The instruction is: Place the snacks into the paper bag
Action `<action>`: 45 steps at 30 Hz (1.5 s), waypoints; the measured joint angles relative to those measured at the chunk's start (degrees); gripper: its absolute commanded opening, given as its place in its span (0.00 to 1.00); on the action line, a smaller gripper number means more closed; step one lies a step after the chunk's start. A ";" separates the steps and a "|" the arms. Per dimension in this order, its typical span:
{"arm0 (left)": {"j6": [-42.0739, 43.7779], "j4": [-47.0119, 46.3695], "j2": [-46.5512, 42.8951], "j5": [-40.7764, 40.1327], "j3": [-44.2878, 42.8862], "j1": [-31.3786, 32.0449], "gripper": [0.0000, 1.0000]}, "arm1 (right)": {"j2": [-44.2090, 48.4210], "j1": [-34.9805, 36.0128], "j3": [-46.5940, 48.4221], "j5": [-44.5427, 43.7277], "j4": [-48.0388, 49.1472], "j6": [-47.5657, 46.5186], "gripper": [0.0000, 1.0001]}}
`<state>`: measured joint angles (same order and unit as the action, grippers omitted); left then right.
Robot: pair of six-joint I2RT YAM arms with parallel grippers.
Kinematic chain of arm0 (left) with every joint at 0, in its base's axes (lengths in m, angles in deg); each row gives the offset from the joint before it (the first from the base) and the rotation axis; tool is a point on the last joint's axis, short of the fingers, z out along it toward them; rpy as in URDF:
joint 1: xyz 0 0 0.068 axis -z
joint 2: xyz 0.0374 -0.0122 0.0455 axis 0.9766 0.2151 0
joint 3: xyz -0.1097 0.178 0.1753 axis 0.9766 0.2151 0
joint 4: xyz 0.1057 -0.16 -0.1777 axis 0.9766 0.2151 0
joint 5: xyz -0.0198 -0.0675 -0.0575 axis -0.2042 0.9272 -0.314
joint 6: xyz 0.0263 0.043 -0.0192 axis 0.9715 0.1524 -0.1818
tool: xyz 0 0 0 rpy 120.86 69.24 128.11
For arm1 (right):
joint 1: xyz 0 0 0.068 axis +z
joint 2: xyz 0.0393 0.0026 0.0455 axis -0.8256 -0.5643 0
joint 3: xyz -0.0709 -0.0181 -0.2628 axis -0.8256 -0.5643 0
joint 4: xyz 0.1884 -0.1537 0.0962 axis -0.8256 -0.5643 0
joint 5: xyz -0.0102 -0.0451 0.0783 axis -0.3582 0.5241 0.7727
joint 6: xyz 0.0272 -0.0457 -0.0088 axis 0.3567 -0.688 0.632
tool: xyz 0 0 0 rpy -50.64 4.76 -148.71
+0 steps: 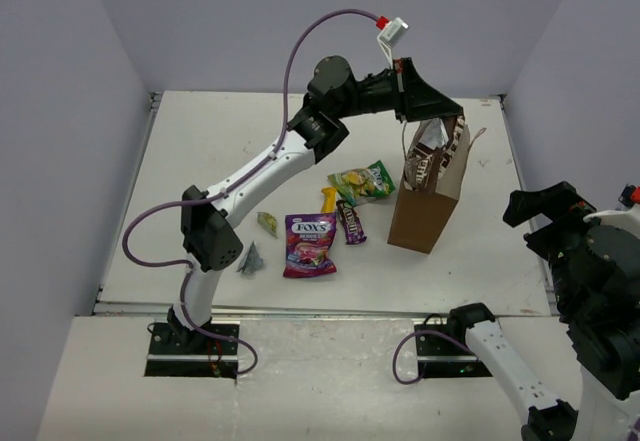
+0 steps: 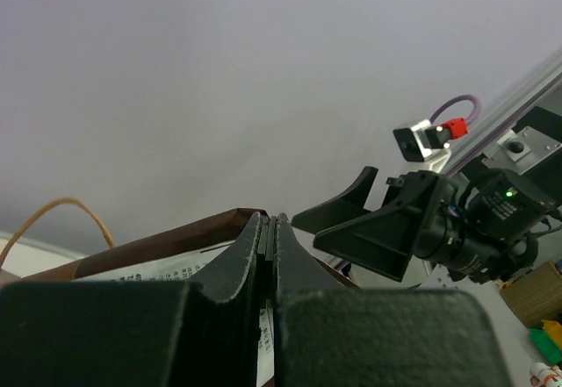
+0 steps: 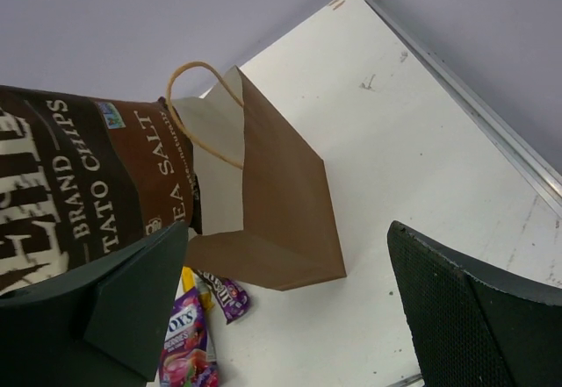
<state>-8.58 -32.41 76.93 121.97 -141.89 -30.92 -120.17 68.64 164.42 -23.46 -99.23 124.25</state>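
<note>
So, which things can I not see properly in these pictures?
Inside of the paper bag: top view, the brown chip bag and the left gripper cover its opening.
Chip bag's big lettering: right wrist view, cut off by the left edge.
Grey wrapper: top view, too small to read.
Fox's pouch: right wrist view, partly behind a right finger.

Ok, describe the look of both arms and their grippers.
Both arms have white link shells with black joints. A purple cable loops along the left arm to a red-and-white connector; a shorter purple loop sits by the right arm's base. The left gripper and right gripper have matte black, wedge-shaped fingers.
</note>
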 measured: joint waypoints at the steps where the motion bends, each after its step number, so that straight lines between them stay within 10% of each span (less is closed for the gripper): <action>1: 0.07 -0.04 0.00 -0.04 1.03 0.00 0.00 | 0.00 0.00 0.00 0.00 0.00 -0.04 0.99; 13: 1.49 0.74 -1.31 -1.66 10.47 0.00 0.00 | 0.00 0.00 -0.94 0.07 0.07 0.00 0.99; 15: 1.49 0.94 -1.97 -1.99 10.47 0.00 0.54 | 0.04 0.00 -1.05 0.07 0.07 0.00 0.99; 16: 1.79 0.94 -2.21 -2.10 10.47 0.00 0.55 | 0.09 0.00 -1.09 0.07 0.09 0.02 0.99; 17: 1.73 0.94 -2.58 -2.51 10.47 0.00 1.00 | 0.15 0.00 -1.14 0.07 0.13 0.02 0.99; 29: 8.15 8.13 -8.24 -6.73 9.05 -1.40 1.00 | 1.03 0.00 -1.77 0.81 0.17 0.04 0.99; 45: 26.25 46.16 -23.30 -31.87 35.34 -8.02 1.00 | 1.16 0.00 -2.40 2.27 0.17 -0.20 0.99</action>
<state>17.67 13.75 53.63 90.10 -106.55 -38.95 -119.01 68.64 162.02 -21.18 -99.06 124.05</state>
